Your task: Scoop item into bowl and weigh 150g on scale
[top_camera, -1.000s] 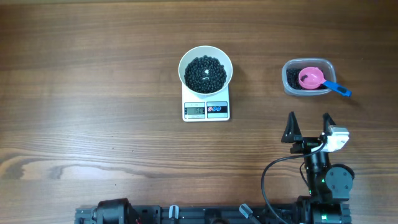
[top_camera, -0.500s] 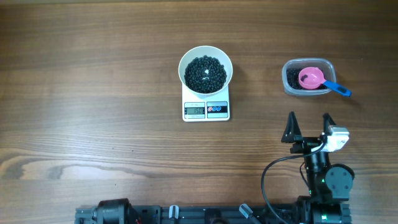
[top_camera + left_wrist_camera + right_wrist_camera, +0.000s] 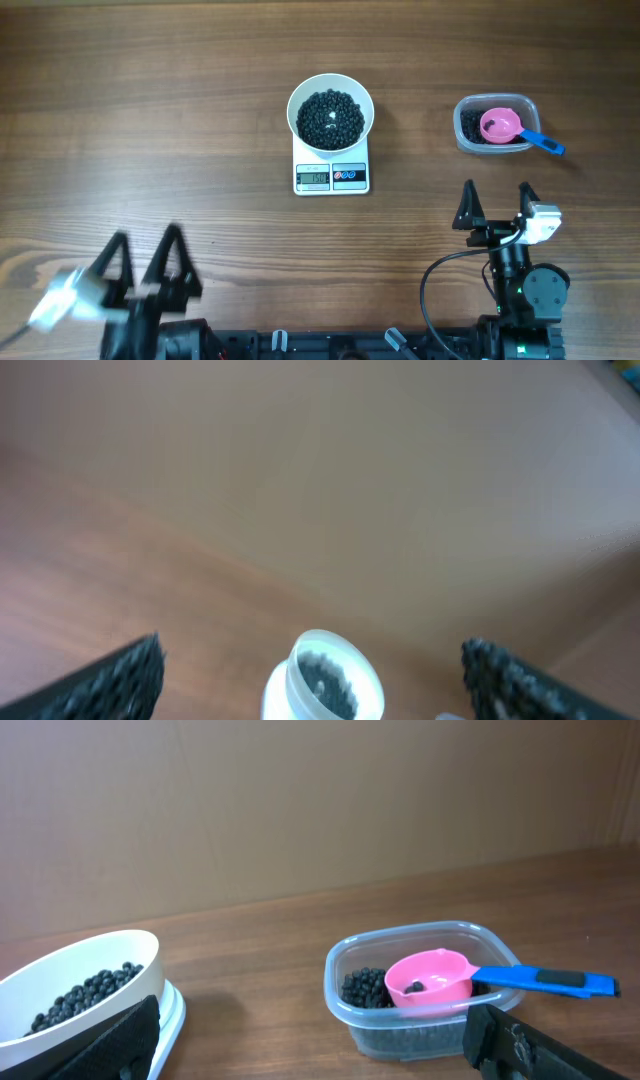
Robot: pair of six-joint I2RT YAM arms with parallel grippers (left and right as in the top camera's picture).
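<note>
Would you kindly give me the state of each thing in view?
bowl: upright on the scale, holding beans.
scale: display showing digits, too small to read.
tub: open, part-filled with beans.
scoop: resting in the tub, handle over the rim.
left gripper: open, empty.
right gripper: open, empty.

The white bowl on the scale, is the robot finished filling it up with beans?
Nearly, it seems. Done: the round white bowl sits on the small white digital scale, holding tiny black beans. In hand: nothing; both arms' jaws are open and empty, and the blue-handled pink scoop lies in the clear plastic tub. Left: checking the display, too small to read.
</note>
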